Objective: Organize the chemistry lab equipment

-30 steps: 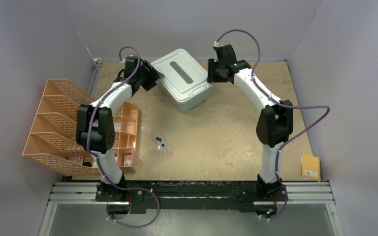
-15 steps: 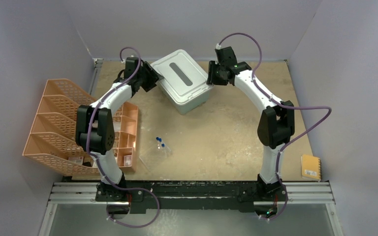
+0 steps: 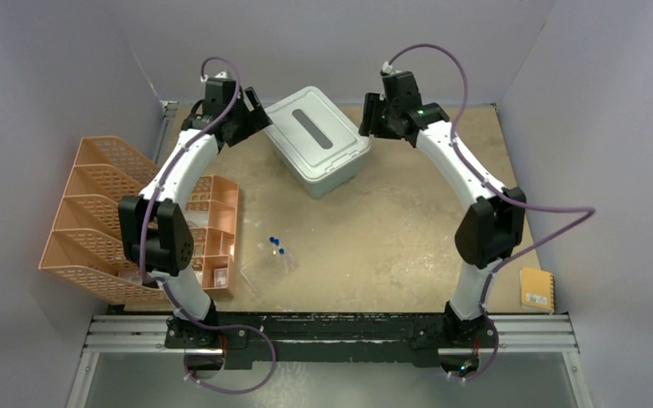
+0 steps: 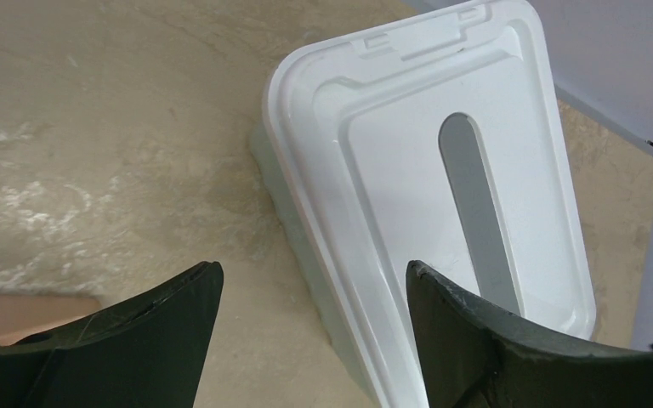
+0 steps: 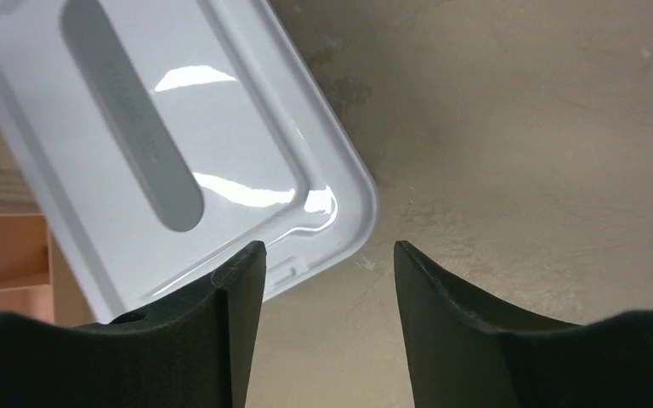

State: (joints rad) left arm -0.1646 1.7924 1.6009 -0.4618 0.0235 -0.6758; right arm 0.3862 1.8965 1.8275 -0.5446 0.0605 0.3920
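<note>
Blue-capped tubes (image 3: 277, 246) lie flat with a clear plastic bag on the table's near middle. My left gripper (image 3: 253, 116) is open and empty, just left of the teal bin with a pale grey lid (image 3: 316, 136). In the left wrist view the left gripper (image 4: 315, 274) hangs over the lid's (image 4: 408, 161) left edge. My right gripper (image 3: 369, 120) is open and empty at the bin's right. In the right wrist view the right gripper (image 5: 330, 248) is over the lid's (image 5: 136, 110) corner. The other lab items are out of view.
An orange mesh file organizer (image 3: 93, 212) stands at the left with an orange compartment tray (image 3: 218, 229) beside it, holding small items. An orange notebook (image 3: 536, 289) lies at the near right, off the tabletop. Grey walls close in the far side and both flanks.
Both arms have risen and pulled a little back from the bin's sides. The bin has not visibly moved.
</note>
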